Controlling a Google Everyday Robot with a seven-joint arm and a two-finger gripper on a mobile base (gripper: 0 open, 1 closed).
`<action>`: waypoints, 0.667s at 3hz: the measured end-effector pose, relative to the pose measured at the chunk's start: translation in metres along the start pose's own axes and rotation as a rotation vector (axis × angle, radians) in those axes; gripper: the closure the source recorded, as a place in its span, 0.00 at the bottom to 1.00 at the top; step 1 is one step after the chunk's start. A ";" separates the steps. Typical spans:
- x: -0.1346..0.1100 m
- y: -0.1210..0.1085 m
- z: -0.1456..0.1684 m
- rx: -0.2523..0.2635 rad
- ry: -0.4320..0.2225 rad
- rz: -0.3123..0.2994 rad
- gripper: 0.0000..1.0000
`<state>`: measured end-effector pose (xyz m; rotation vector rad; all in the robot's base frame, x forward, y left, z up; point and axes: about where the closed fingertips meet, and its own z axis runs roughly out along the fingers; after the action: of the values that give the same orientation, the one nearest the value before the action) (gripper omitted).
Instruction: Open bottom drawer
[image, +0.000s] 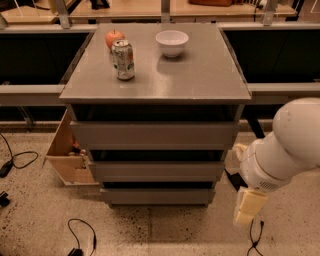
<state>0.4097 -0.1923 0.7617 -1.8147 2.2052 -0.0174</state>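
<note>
The grey cabinet (155, 75) has three flat, handle-less drawers. The bottom drawer (157, 196) has the shortest front and sits low near the floor; none of its tray interior shows. My gripper (248, 205) is a cream-coloured piece on the end of the white arm (280, 150). It hangs low at the cabinet's right side, just right of the bottom drawer's right end and a little apart from it.
On the cabinet top stand an apple (114, 37), a drink can (123, 60) and a white bowl (172, 42). A light wooden box (67, 150) leans at the cabinet's left. Cables (80, 235) lie on the speckled floor, and a black cable (255, 237) lies under the gripper.
</note>
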 end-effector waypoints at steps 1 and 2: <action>0.021 0.006 0.080 -0.057 -0.011 0.005 0.00; 0.021 0.006 0.080 -0.057 -0.011 0.005 0.00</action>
<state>0.4182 -0.1977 0.6790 -1.8344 2.2238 0.0571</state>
